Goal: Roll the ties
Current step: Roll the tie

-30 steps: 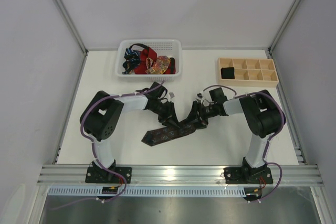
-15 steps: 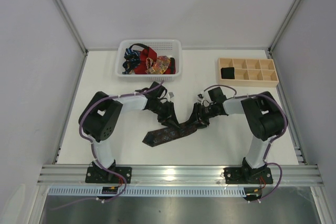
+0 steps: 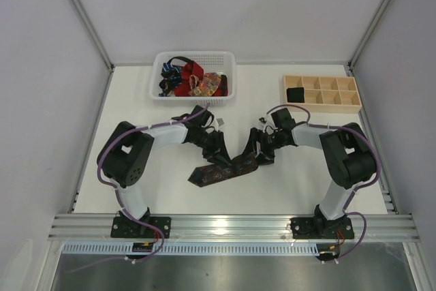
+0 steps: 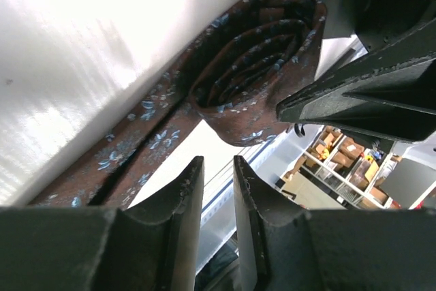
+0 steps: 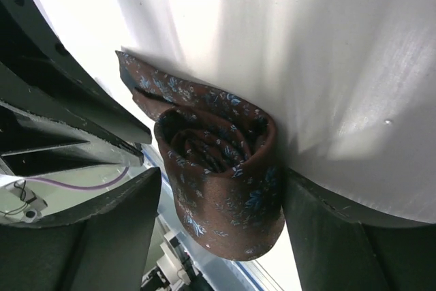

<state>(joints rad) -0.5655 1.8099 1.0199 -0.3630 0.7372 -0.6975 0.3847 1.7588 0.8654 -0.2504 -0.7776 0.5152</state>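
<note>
Right fingers (image 5: 334,236) wide astride rolled tie (image 5: 218,182) | left fingers (image 4: 178,217) slightly apart

Left arm (image 3: 129,161), right arm (image 3: 347,158): black joint housings, white links. Purple cable (image 3: 109,142) loops along each. Black base plates (image 3: 141,226) at bottom of frame. Fingers (image 4: 180,223) matte black, wedge-shaped, in wrist views.
</note>
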